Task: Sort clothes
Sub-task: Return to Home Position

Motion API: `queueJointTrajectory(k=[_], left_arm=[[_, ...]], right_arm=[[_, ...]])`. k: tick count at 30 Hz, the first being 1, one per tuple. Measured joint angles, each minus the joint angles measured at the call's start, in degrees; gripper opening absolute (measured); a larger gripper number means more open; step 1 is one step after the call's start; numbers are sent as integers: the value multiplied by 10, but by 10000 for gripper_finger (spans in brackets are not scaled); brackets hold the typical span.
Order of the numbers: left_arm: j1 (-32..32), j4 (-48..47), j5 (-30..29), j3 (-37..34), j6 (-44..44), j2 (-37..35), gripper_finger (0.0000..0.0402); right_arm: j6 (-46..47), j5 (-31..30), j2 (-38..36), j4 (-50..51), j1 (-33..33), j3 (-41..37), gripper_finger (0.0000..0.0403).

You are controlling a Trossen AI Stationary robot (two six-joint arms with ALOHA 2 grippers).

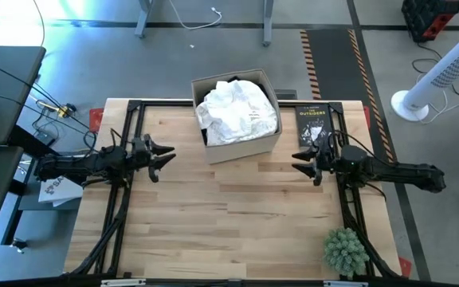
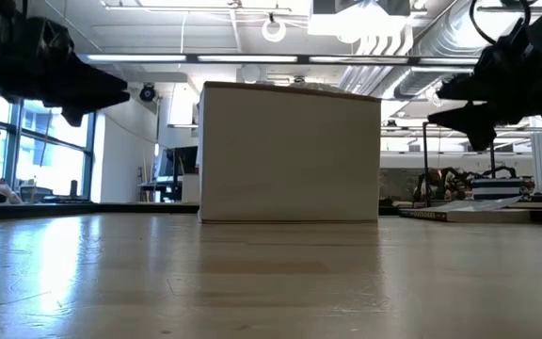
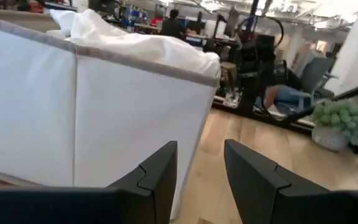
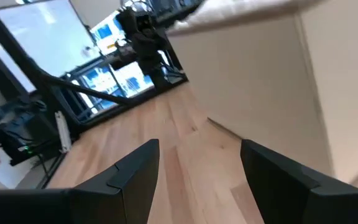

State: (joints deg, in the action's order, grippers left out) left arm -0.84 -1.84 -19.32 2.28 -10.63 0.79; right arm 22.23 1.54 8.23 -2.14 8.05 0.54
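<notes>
White thin clothes lie heaped in a square cardboard box at the table's far middle; they also show above the box rim in the left wrist view. Something black shows at the heap's edges. My left gripper hovers open and empty left of the box. My right gripper hovers open and empty right of the box, its fingers standing apart above the bare wood.
A black paperback book lies at the far right beside the box. A small green plant stands at the near right corner. The box fills the middle of the low view. Bare wood stretches across the near half.
</notes>
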Motion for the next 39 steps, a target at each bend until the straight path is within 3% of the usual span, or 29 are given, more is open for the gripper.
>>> queueJointTrajectory(k=[5, 19, 32, 39], left_arm=[[0, 66, -3, -13, 14, -6, 131], [0, 44, -9, -14, 83, 5, 131], [0, 45, -7, -14, 79, 4, 131], [-4, 48, -8, -14, 79, -6, 131]], right_arm=[[19, 4, -1, 8, 0, 0, 224], [18, -22, 1, 13, 1, 0, 224], [18, -21, 0, 14, 1, 0, 224], [18, -20, -75, 14, -6, 0, 224]])
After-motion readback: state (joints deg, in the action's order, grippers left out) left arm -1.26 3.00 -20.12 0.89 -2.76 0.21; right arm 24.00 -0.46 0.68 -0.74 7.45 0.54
